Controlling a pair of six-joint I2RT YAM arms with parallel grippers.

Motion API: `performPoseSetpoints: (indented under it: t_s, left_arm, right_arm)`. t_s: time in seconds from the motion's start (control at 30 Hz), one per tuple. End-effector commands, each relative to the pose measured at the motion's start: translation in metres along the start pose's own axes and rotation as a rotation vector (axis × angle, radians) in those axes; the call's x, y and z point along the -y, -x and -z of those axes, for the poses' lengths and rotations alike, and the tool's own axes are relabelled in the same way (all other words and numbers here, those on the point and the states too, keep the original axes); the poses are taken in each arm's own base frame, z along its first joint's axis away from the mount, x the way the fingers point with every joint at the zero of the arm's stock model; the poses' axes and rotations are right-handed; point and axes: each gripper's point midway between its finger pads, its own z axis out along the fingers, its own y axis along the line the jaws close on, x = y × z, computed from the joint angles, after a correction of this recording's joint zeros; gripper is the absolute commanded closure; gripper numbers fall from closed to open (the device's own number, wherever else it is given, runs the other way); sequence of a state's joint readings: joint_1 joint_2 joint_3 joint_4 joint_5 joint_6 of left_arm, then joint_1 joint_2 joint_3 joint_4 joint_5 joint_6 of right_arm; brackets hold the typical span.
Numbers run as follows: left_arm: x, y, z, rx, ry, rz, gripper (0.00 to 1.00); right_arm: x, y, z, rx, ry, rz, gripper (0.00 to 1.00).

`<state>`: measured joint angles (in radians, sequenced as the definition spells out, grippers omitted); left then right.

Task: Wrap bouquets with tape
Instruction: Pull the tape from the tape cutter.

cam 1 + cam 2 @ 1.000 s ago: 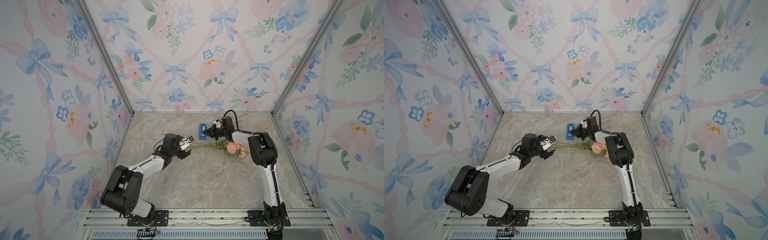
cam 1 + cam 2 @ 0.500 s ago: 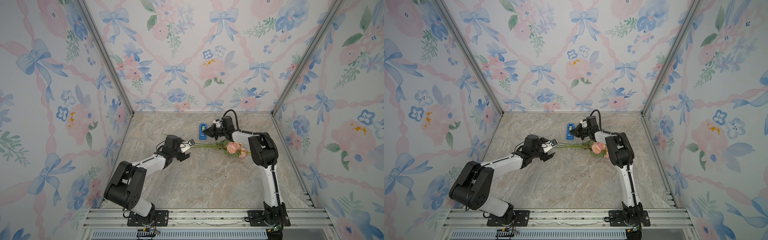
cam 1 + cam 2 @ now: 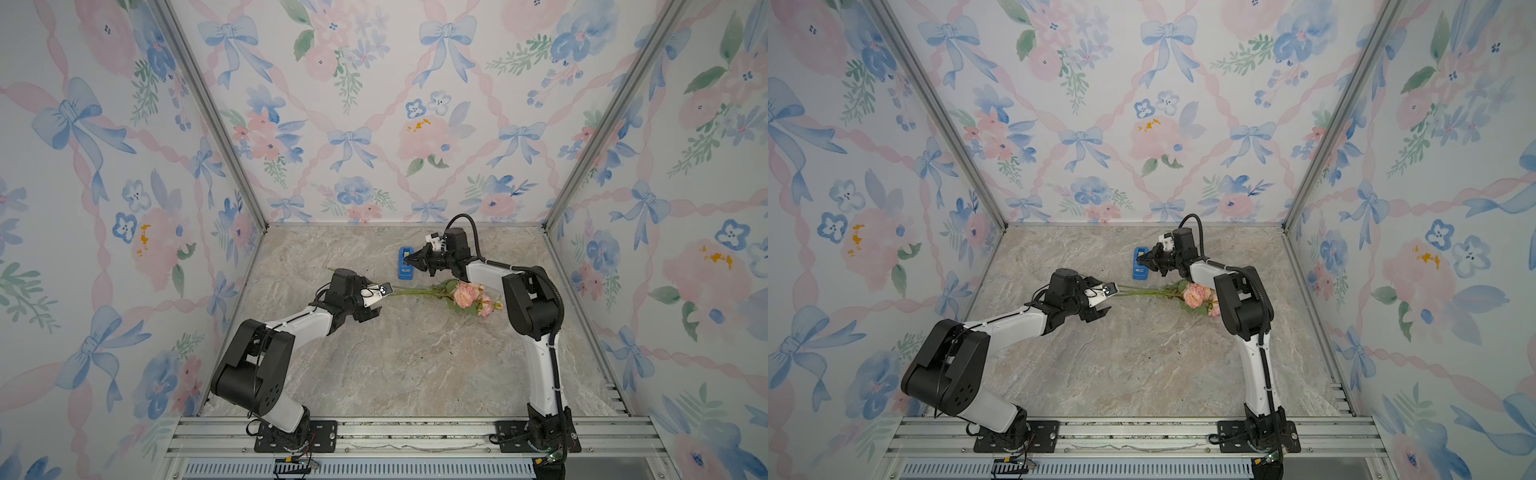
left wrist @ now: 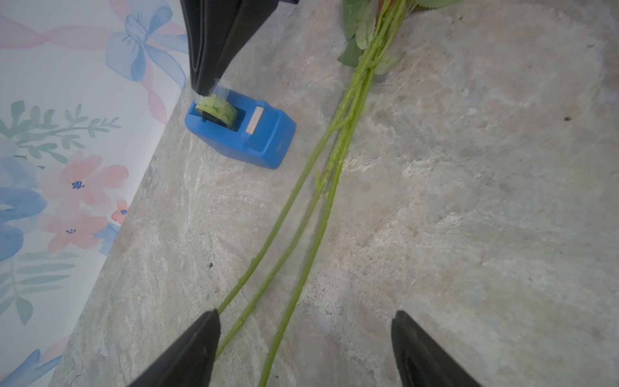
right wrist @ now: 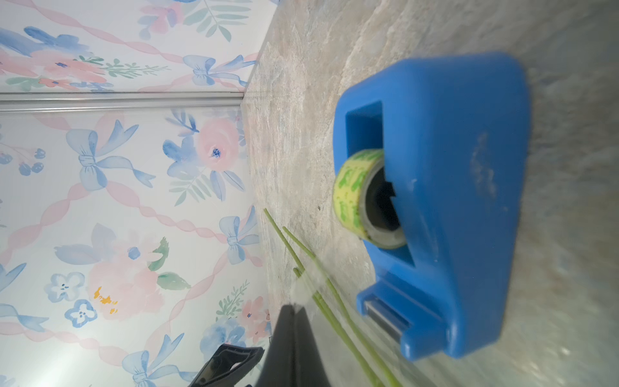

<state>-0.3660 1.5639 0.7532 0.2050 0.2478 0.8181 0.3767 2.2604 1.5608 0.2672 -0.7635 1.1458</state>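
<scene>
Shifted slightly toward the near edge since a second ago, the left gripper (image 3: 374, 302) sits on the near side of the blue dispenser (image 3: 405, 272). Its jaws are spread wide with the stem ends lying between them, gripping nothing. The bouquet (image 3: 463, 295) lies flat on the marble table (image 3: 415, 365), its stems passing just beside the dispenser. The tape (image 4: 217, 109) roll sits in the dispenser's well. Right at the roll, the right gripper (image 3: 411, 261) is pinched together on a clear tape end.
</scene>
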Motion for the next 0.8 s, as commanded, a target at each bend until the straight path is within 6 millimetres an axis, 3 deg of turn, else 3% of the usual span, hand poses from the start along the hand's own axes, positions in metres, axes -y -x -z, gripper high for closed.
performPoseSetpoints:
  t_s: [0.0,0.47,0.77]
  left_arm:
    - [0.006,0.002,-0.008,0.014,-0.066,-0.042,0.2]
    - [0.006,0.005,-0.049,0.004,-0.225,-0.096,0.28]
    - [0.005,-0.005,-0.067,-0.04,-0.283,-0.133,0.3]
  right_arm:
    - [-0.033,-0.023,0.006,-0.063,0.062,0.047,1.0]
    - [-0.032,-0.054,0.021,-0.082,0.014,0.065,1.0]
    - [-0.022,-0.056,0.031,-0.044,-0.071,0.074,1.0]
